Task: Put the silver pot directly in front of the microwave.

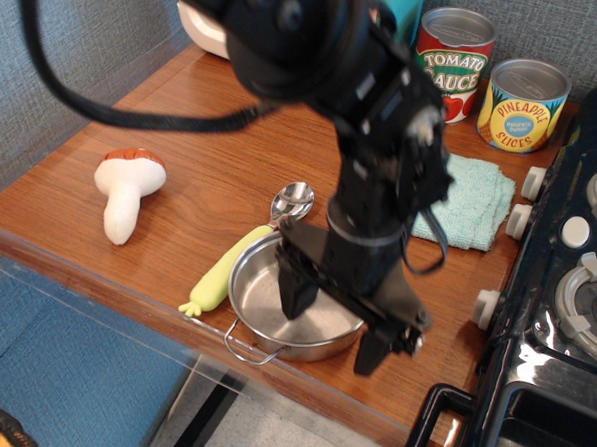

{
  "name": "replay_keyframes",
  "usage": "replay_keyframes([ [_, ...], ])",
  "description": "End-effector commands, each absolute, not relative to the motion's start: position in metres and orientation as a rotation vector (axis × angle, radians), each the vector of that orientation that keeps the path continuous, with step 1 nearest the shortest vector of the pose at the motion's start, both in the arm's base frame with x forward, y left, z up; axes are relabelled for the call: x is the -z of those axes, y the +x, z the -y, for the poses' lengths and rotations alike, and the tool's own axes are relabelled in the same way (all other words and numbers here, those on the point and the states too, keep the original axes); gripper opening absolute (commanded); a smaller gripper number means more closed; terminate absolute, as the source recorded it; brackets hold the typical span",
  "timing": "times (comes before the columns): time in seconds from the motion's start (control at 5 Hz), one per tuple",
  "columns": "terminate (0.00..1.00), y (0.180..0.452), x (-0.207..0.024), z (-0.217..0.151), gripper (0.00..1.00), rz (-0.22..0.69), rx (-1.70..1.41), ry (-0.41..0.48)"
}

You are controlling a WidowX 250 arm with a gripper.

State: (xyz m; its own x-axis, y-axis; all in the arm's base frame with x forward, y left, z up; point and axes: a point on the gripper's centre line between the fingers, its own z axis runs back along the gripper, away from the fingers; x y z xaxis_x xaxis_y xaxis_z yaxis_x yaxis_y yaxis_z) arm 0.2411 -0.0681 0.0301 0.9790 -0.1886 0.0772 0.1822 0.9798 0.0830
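My tool [335,324] hangs released astride the silver pot [294,308] at the worktop's [213,139] front edge; next I should clench on its rim, then carry it toward the microwave [204,23].

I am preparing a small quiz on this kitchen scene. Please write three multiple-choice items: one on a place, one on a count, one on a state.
1. Where is the shallow shiny steel pot?
A. near the counter's front edge
B. on the stove
C. on the cloth

2. How many labelled tin cans stand at the back?
A. one
B. two
C. four

3. How is the black robot hand?
A. open, astride the pot's right side
B. shut on the spoon
C. away at the cans

Key: A, its handle nearly reaches the edge; B, tomato sauce can and pineapple can; A, one finger inside the pot, one outside.
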Motion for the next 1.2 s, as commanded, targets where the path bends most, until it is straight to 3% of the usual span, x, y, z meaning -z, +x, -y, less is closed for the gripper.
replay_keyframes([
  [0.0, 0.00, 0.241, -0.016, 0.062, 1.00, 0.081, 0.177, 0.079],
  [0.2, 0.00, 0.243, -0.017, 0.062, 0.00, 0.087, 0.193, 0.076],
  [0.6, 0.00, 0.245, -0.028, 0.064, 0.00, 0.122, 0.265, 0.096],
  [0.8, 0.00, 0.251, -0.055, 0.073, 0.00, 0.190, 0.312, 0.064],
  [1.0, 0.00, 0.276, -0.106, 0.066, 0.00, 0.289, 0.281, 0.037],
])
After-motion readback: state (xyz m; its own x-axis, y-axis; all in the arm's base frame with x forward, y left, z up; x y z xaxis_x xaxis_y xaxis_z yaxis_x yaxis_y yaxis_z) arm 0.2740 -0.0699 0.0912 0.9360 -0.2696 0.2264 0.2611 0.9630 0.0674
